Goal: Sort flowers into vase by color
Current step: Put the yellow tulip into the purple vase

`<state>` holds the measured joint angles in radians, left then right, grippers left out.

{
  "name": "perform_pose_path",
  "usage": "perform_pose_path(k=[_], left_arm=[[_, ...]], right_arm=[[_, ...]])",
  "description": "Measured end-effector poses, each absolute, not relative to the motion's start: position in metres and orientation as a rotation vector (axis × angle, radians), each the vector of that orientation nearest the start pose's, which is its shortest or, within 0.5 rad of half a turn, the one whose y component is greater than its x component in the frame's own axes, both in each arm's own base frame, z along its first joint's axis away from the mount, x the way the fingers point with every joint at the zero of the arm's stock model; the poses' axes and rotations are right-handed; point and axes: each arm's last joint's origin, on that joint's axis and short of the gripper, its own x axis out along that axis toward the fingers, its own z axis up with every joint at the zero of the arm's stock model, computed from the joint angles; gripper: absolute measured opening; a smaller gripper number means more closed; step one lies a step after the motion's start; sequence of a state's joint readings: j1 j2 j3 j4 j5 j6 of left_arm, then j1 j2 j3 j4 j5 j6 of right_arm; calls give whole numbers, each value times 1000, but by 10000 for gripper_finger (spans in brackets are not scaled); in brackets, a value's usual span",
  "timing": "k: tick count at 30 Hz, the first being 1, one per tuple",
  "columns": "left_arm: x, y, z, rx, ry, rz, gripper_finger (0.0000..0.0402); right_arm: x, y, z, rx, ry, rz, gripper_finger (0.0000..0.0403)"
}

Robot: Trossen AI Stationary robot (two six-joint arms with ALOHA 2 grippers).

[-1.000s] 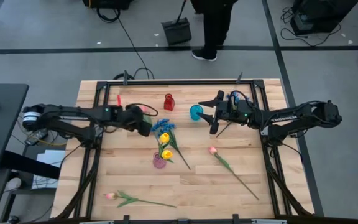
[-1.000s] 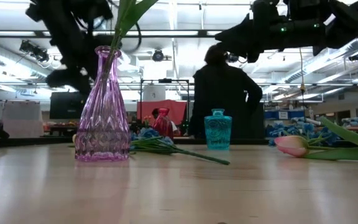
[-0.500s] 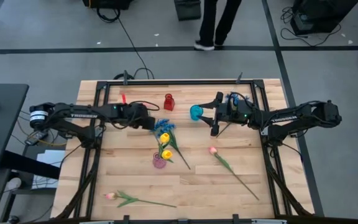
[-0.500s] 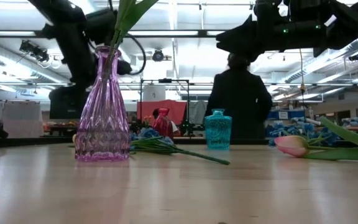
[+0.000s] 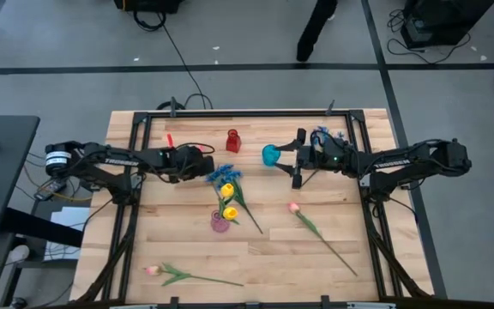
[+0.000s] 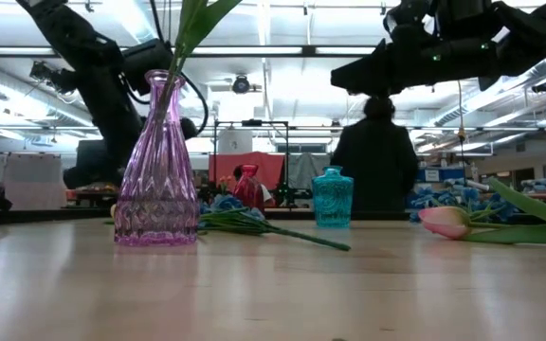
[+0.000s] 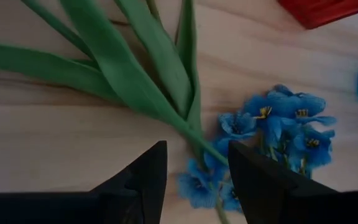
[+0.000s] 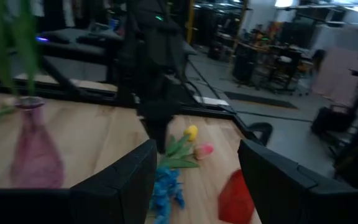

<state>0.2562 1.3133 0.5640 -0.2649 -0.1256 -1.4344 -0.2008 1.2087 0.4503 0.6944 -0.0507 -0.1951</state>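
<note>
The table (image 5: 187,249) is pale wood planking with a smooth, faintly satin face. The pink vase (image 6: 156,170) and teal vase (image 6: 332,197) look like glossy faceted glass. The blue flowers (image 7: 272,134) look like matt fabric, their leaves smooth plastic.

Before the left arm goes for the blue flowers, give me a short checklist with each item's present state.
1. Left gripper fingers open over the blue flowers: ok.
2. Fingers empty: ok.
3. Stem between the fingers: ok in the left wrist view.
4. Blue vase upright and empty: upright ok, empty cannot tell.
5. Right gripper clear of the blue flowers, beside the blue vase: ok.
6. Pink vase upright: ok.
</note>
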Motion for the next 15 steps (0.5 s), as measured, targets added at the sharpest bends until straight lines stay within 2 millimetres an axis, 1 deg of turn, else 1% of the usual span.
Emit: perform_pose_path(k=[4,7,12,15], left_arm=[[225,64,144,-1367,574,1013,174],[227,67,136,-1381,599,1024,174],[226,72,134,-1403,604,1034,171],[224,76,133,-1433,629,1035,155]], right_arm=[[238,-45,218,-194,84,-92,239],[237,-45,216,-195,102,-80,239],[237,-45,214,-202,131,-76,238],[237,-44,213,-203,133,-63,239]])
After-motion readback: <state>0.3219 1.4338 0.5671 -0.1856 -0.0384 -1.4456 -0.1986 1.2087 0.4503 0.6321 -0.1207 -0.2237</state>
